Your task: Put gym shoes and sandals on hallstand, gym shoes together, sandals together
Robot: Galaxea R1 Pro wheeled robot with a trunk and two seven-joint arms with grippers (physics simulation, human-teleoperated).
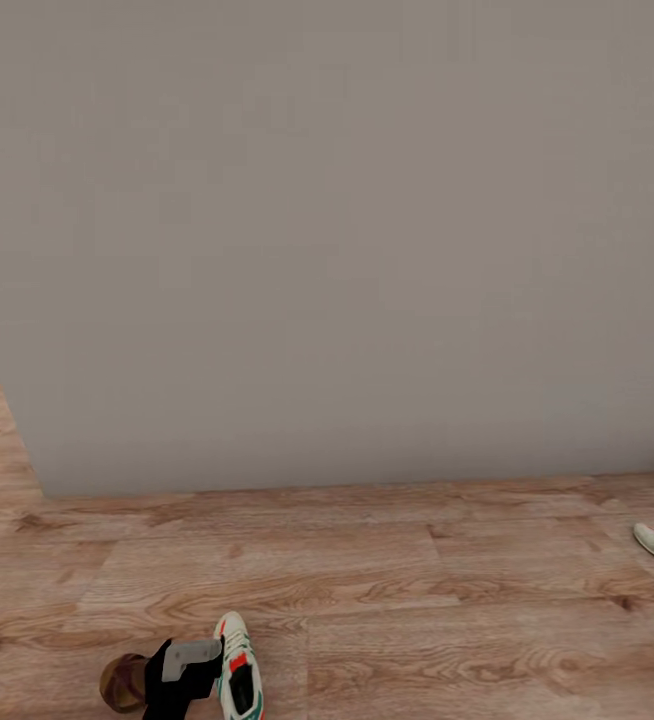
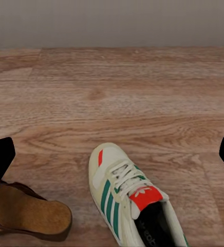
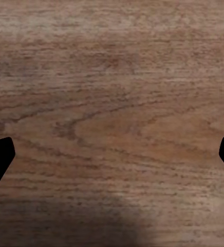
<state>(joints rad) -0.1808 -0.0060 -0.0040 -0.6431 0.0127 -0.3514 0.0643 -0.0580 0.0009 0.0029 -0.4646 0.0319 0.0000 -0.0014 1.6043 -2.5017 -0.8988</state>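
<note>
L gripper [image 2: 112,154] open above wood-plank corridor floor [image 1: 387,590]; cream-white green-striped gym shoe [image 2: 127,198] between fingers, brown tan-footbed sandal [image 2: 27,216] beside. R gripper [image 3: 112,154] open over bare planks. Grey wall [image 1: 327,240] ahead.

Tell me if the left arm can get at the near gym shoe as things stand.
Probably yes. The left gripper hangs open above the gym shoe on the corridor floor, nothing between them; a sandal lies beside the shoe, apart from it.
</note>
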